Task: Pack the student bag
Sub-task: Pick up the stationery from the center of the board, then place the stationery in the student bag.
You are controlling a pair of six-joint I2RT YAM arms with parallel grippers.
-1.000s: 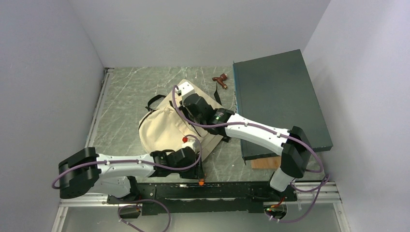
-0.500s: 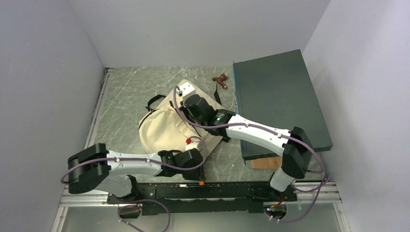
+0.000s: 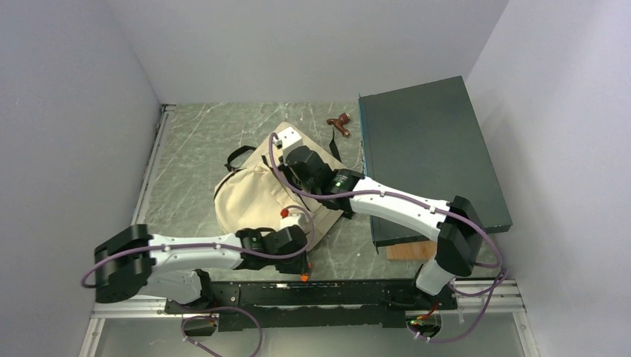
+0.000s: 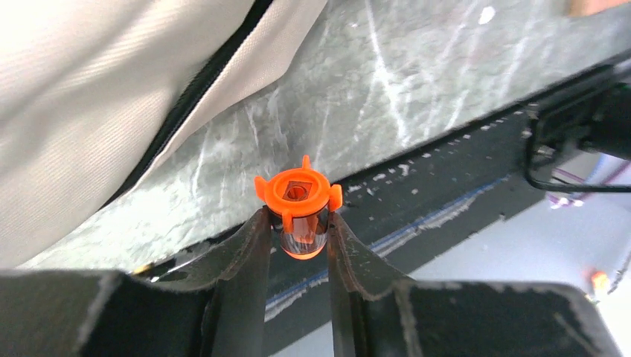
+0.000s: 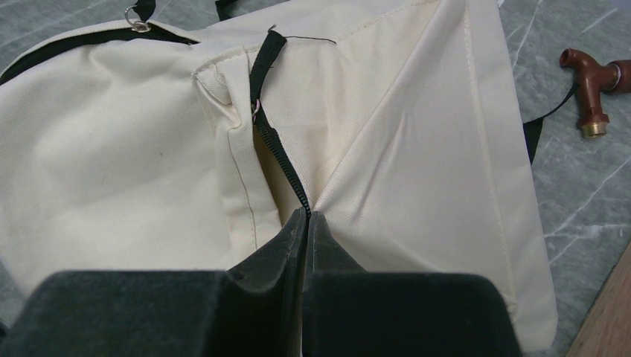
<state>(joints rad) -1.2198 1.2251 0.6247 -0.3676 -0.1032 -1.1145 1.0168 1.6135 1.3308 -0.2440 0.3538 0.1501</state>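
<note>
White-walled bay with a grey-green marbled counter point(image 3: 193, 141). A dark teal box point(image 3: 431, 149) lies along the right side and is not involved. The cream canvas bag point(image 3: 245, 197) lies flat mid-counter, just beyond both arm bases, with a separate brown tap fitting point(image 3: 340, 123) on the far side beside the box. Right hand point(image 5: 306, 216): fingers fully closed, pinching the canvas right at the black zip point(image 5: 279, 160), which runs away from the fingertips across the bag. Judged to be holding the opening up. Left hand point(image 4: 296, 219): at the near edge, fingers set against both sides of a small orange-capped tube point(image 4: 298, 192), which stands upright by the black rail point(image 4: 446, 167) edging the counter. This reads as a grip, though whether the tube is lifted clear cannot be told. Key relation: the bag lies just past the left hand on the far side, its black-trimmed edge slanting across the upper left of the left wrist view. Tube and bag are apart, with bare counter between them. The left hand is the one at the tube; the right hand is occupied on the bag. Judgement: the next move calls for carrying the tube up and away from the rail, toward the opening the right hand pinches. Risks: the small tube slipping between the fingers, or the mouth being too slack to admit it.
</note>
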